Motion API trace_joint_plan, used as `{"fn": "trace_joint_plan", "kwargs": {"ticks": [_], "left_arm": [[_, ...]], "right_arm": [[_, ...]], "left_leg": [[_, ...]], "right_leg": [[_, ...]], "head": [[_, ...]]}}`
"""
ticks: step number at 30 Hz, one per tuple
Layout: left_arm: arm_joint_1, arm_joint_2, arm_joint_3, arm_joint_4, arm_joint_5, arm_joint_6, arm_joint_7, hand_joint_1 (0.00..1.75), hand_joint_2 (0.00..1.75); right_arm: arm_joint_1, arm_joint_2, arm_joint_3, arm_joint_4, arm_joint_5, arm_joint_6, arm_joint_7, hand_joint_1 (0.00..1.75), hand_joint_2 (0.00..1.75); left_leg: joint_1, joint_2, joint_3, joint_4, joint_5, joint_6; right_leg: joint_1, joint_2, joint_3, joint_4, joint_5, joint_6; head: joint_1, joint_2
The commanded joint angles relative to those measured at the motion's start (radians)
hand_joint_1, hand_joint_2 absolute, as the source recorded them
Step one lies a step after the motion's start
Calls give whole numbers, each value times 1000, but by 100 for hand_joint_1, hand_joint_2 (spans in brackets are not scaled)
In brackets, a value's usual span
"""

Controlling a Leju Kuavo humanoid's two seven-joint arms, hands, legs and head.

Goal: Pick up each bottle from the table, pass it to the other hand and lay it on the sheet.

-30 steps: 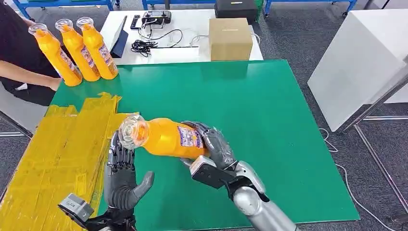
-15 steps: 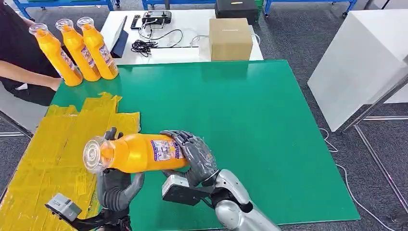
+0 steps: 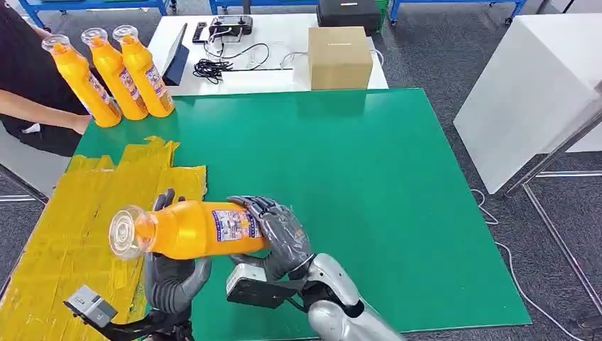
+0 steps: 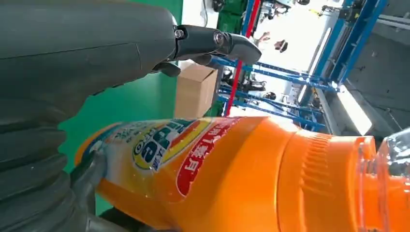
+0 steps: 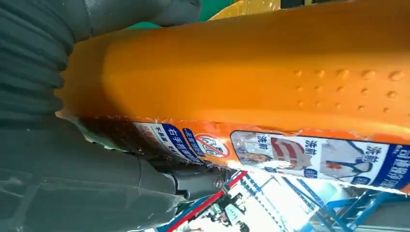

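Note:
An orange bottle with a clear cap lies sideways in the air over the right edge of the yellow sheet, cap pointing left. My right hand grips its base end, fingers wrapped over the label. My left hand is under the bottle's middle, palm up, fingertips showing behind the bottle and thumb spread at the front. In the left wrist view the bottle lies across the palm with a finger stretched straight above it. The right wrist view shows the bottle pressed against that hand.
Three more orange bottles stand at the green mat's far left corner, beside a person. A cardboard box and cables sit on the white table behind. A white cabinet stands at the right.
My right hand has carried the bottle left and lower, so it now lies over my left hand's palm. The left hand has shifted slightly left under it.

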Motion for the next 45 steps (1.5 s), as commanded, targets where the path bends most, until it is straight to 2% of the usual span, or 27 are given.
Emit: {"fn": "trace_joint_plan", "kwargs": {"ticks": [1, 5, 13, 28, 34, 35, 45], "left_arm": [[-16, 16, -21, -4, -9, -8, 3, 0, 175], [-17, 20, -35, -16, -12, -28, 6, 0, 175], [11, 11, 10, -93, 7, -41, 3, 0, 175], [15, 13, 14, -104, 7, -42, 3, 0, 175], [46, 45, 15, -118, 9, -20, -38, 0, 175], [42, 43, 16, -107, 10, -19, -38, 175, 175], [37, 40, 22, -85, -4, -4, -53, 175, 175]], "right_arm": [[-36, -3, 56, 90, 17, 6, 19, 175, 175], [-48, 1, 55, 114, 45, 5, 49, 175, 175], [-102, 16, 167, 193, 262, 36, 166, 175, 175], [-102, 20, 171, 196, 265, 36, 169, 175, 175], [-123, 30, 203, 200, 276, 50, 160, 175, 175], [-125, 27, 205, 189, 274, 50, 160, 175, 175], [-121, 13, 191, 169, 253, 52, 162, 175, 175]], "left_leg": [[1, 1, 2, -1, 0, -1], [0, 1, 1, -1, 0, 0], [0, 3, 2, -1, -1, -1], [1, 1, 2, -1, 0, -1], [1, 2, 2, -1, 0, -1], [1, 3, 3, -1, -1, -2], [1, 0, 2, -1, 0, -1]], "right_leg": [[1, 1, 2, -2, 0, 0], [0, 1, 1, -1, 0, 0], [0, 2, 1, -1, 0, 0], [1, 0, 2, -2, 0, 0], [1, 1, 1, -1, 0, 0], [1, 2, 3, -2, 0, 0], [0, -1, 2, -2, 0, 0]], "head": [[0, 0], [0, 0], [0, 0], [0, 0], [0, 0], [0, 0], [0, 0]]}}
